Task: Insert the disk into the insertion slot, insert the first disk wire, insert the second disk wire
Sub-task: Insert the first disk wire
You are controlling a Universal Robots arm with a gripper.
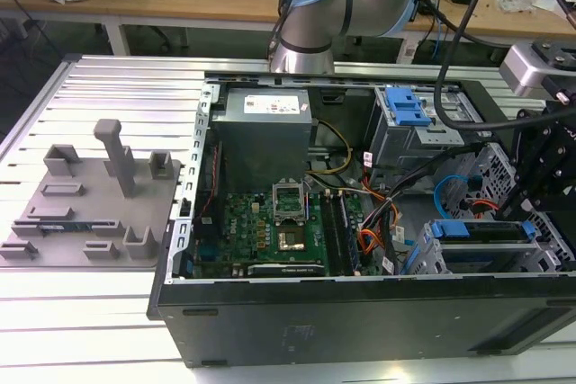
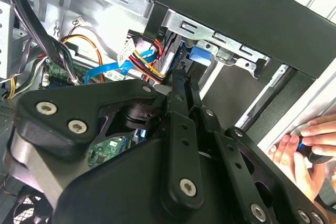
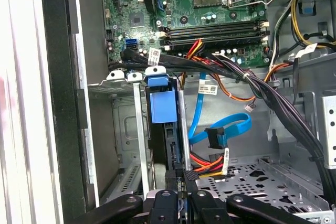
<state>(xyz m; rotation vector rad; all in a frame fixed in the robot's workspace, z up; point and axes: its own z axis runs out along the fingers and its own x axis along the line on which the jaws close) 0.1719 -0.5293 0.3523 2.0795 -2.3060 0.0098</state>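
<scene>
Gripper (image 3: 182,184) is clamped on a black wire plug (image 3: 190,173) beside the disk (image 3: 160,108), which is set in the insertion slot (image 3: 137,129).

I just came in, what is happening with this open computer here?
A robot arm's claw hangs low inside the open computer case, right at the disk in its blue frame, which sits in the grey drive cage. Blue and coloured wires lie beside it. A person's hands hold a small device out past the case's edge.

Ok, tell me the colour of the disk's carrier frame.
The disk's carrier frame is bright blue; the first wrist view shows it best.
</scene>
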